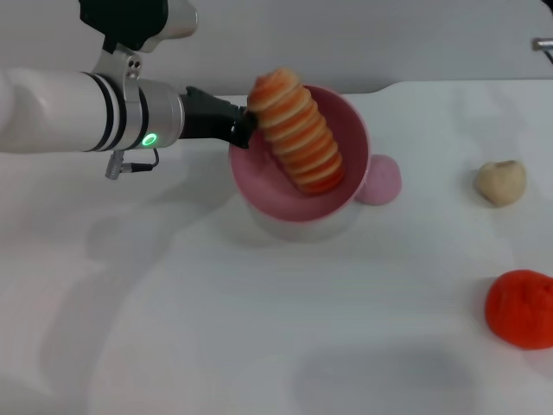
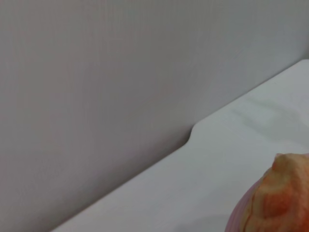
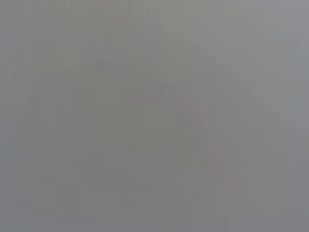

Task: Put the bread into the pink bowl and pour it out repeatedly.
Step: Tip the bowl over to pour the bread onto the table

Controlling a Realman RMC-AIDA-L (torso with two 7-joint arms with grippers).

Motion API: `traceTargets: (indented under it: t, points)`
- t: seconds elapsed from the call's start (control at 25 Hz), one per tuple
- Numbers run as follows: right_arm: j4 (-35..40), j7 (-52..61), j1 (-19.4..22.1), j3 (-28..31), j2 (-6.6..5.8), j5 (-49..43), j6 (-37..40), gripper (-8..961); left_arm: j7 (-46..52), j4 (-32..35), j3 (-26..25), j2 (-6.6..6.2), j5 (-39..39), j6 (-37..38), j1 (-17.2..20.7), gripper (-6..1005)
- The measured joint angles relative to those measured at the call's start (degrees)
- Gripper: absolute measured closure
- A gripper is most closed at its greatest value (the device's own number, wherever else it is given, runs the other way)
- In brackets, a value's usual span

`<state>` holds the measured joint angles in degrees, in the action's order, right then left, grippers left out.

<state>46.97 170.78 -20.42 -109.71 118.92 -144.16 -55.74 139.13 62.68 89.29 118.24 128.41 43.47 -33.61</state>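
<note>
Red lump (image 1: 520,309): nearest thing on the white table (image 1: 259,346), far right, well apart from the bowl.
Beige lump (image 1: 501,182): farther back on the right, sitting alone.
Pink ball (image 1: 381,180): tucked just beside the bowl's right side, partly hidden by it.
Bowl (image 1: 298,207): held up over the back of the table, tipped so its mouth faces us, pink inside on show.
Bread (image 1: 297,130): in the bowl, leaning, lower end down inside, upper end poking over the far-left rim; its tip also shows in the left wrist view (image 2: 282,198).
Left gripper (image 1: 240,130): reaching in from the left, clamped on the bowl's left rim, right by the bread's upper end.
Right gripper: just a bit of it showing at the top right edge.
</note>
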Motion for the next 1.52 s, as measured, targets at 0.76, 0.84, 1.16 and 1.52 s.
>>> traceTargets:
  t: [0.76, 0.84, 1.16, 1.52]
  points:
    - [-6.30, -1.26, 3.14, 1.02, 0.06, 2.60, -5.41, 368, -8.39, 0.33, 15.87, -0.15, 0.33, -23.79, 6.12, 954]
    - [-6.31, -1.31, 3.16, 0.72, 0.08, 2.61, -5.43, 368, -11.29, 0.31, 16.41, -0.15, 0.46, -24.99, 6.84, 954]
    - [-6.01, -1.41, 3.20, -0.94, 0.19, 2.66, -5.44, 369, -14.96, 0.32, 19.53, 0.06, 8.16, -29.46, 7.66, 954]
    - [-5.93, -1.45, 3.20, -3.17, 0.37, 2.73, -5.49, 369, -15.48, 0.45, 20.45, 0.19, 15.08, -30.34, 7.24, 954]
